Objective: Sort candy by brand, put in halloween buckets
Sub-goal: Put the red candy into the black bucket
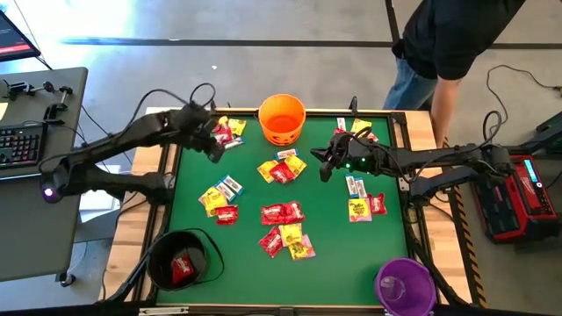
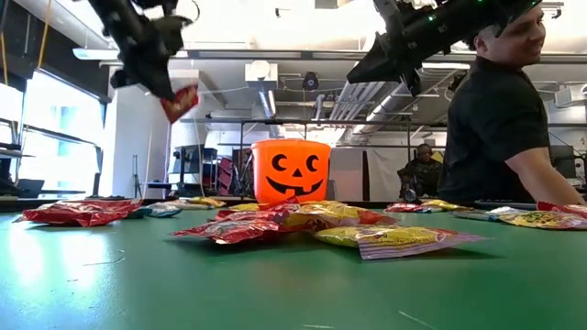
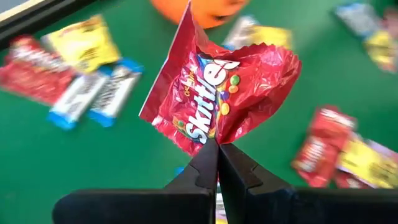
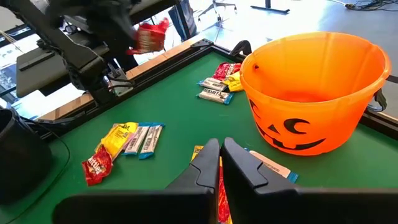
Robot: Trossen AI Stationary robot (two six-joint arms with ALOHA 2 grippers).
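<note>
My left gripper [image 1: 214, 151] hangs high over the mat's far left part, shut on a red Skittles packet [image 3: 217, 87], which also shows in the low view [image 2: 179, 101]. My right gripper [image 1: 327, 168] is shut and hovers right of the orange bucket [image 1: 282, 118], with nothing seen between its fingers [image 4: 219, 155]. Red, yellow and white-with-blue candy [image 1: 283, 226] lies flat across the green mat. The black bucket [image 1: 183, 259] stands at the near left with a red packet [image 1: 182, 266] inside. The purple bucket [image 1: 405, 285] stands at the near right. My left gripper pinches the red packet by a crumpled edge [image 3: 213, 135] between its two fingertips. The fingers slant downward from the table's left side. The packet sticks out past the fingertips, creased at the pinch, and hangs tilted well clear of the mat [image 2: 179, 101].
A person [image 1: 448, 44] in a dark shirt stands at the table's far right corner. A keyboard [image 1: 19, 145] sits on a side desk at the left. A raised dark rim [image 1: 413, 219] borders the mat. Bare green mat lies along the near edge between the black and purple buckets.
</note>
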